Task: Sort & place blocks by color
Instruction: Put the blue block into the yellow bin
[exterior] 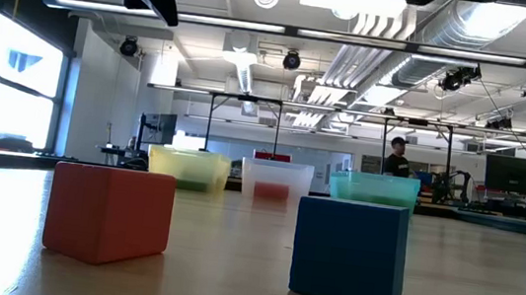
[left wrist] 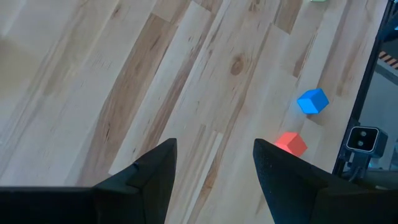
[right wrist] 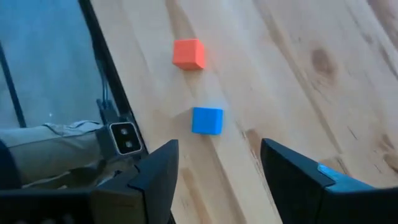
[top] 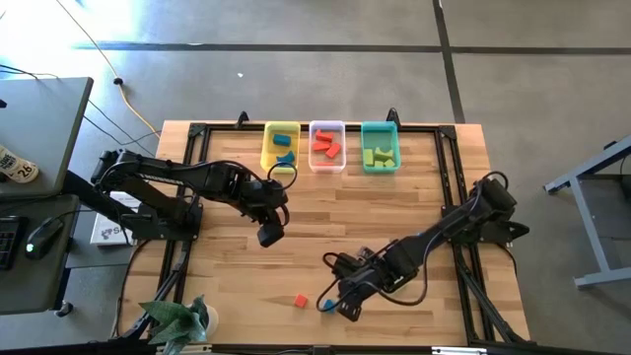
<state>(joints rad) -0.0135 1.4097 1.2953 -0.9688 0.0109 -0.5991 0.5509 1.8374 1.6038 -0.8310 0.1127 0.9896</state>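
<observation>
A red-orange cube (top: 301, 301) and a blue cube (top: 321, 306) rest flat on the wooden table near its front edge. In the low view the red cube (exterior: 108, 214) is left of the blue cube (exterior: 348, 254). My right gripper (top: 347, 311) is open and empty just right of the blue cube. Its wrist view (right wrist: 217, 171) shows the blue cube (right wrist: 207, 120) ahead and the red one (right wrist: 188, 53) beyond. My left gripper (top: 268, 237) hangs open and empty above mid-table. Its wrist view (left wrist: 214, 158) shows both cubes far off (left wrist: 312, 101) (left wrist: 291, 144).
A yellow tray (top: 281, 146), a clear tray (top: 327, 146) and a teal tray (top: 380, 148) stand in a row at the far edge, holding blue, red-orange and yellow-green blocks. A plant (top: 177, 318) sits at the near left corner. Black frame rails edge the table.
</observation>
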